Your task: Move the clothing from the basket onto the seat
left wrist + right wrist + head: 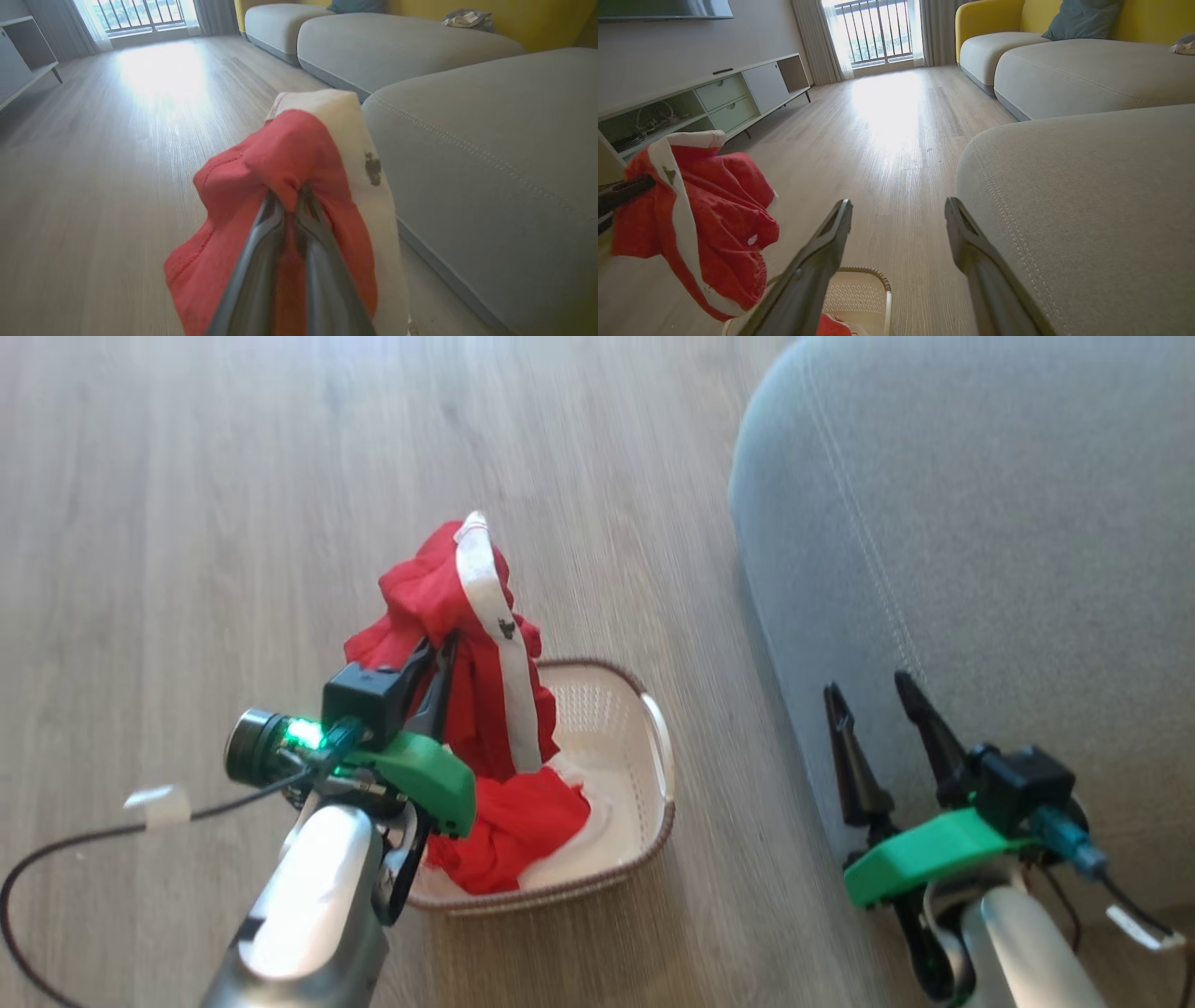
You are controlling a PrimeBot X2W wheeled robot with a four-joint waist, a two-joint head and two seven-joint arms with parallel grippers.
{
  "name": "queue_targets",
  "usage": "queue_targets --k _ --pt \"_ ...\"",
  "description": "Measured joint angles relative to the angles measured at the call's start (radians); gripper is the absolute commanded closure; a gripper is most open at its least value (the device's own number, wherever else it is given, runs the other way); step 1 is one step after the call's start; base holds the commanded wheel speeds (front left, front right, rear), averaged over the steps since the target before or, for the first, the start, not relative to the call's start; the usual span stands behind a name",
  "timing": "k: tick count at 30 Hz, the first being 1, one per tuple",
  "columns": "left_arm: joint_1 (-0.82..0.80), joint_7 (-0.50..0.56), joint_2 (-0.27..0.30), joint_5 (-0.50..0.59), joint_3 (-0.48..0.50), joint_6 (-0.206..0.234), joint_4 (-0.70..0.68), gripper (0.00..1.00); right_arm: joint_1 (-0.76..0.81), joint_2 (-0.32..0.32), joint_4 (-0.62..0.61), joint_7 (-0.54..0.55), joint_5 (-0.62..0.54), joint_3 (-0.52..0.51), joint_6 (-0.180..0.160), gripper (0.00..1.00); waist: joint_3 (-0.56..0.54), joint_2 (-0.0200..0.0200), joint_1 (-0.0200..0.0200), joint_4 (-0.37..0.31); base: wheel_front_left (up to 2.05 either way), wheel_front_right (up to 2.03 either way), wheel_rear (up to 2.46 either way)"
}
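Observation:
My left gripper (446,649) is shut on a red garment (467,644) with a white trim band, lifted above the basket (644,709); its lower end still hangs down into the basket. In the left wrist view the gripper (292,193) pinches the red cloth (261,186). A second red garment (509,835) lies in the cream basket. The grey seat (980,541) stands to the right. My right gripper (873,695) is open and empty, in front of the seat's edge. The right wrist view shows the lifted garment (719,219), the basket rim (864,289) and the seat (1087,196).
Wood floor (233,476) surrounds the basket. A black cable (56,854) with a white tag trails at the lower left. Further grey sofa sections (387,42), a yellow backrest (985,18) and a low TV cabinet (714,98) stand farther off.

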Motion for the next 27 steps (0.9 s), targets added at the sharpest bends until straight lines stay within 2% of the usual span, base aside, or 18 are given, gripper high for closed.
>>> queue_targets --k 7,16,22,27 --pt "0.103 0.000 -0.007 0.004 0.058 0.014 -0.177 1.00 0.069 0.000 0.014 0.000 -0.006 0.016 0.000 0.00 -0.105 0.0000 0.0000 0.018 0.00 0.00 0.00" --pt "0.107 -0.001 -0.019 0.017 0.111 0.016 -0.355 1.00 0.072 0.000 0.012 0.000 -0.013 0.017 0.000 0.00 -0.150 0.0000 0.0000 0.027 0.00 0.00 0.00" --pt "0.107 -0.001 -0.022 0.016 0.104 0.015 -0.443 1.00 0.078 0.000 -0.007 0.000 -0.013 0.013 0.000 0.00 -0.159 0.0000 0.0000 0.040 0.00 0.00 0.00" --pt "0.107 -0.001 -0.022 -0.009 0.052 0.023 -0.498 1.00 0.110 0.000 -0.020 0.000 -0.014 0.012 0.000 0.00 -0.166 0.0000 0.0000 0.047 0.00 0.00 0.00"
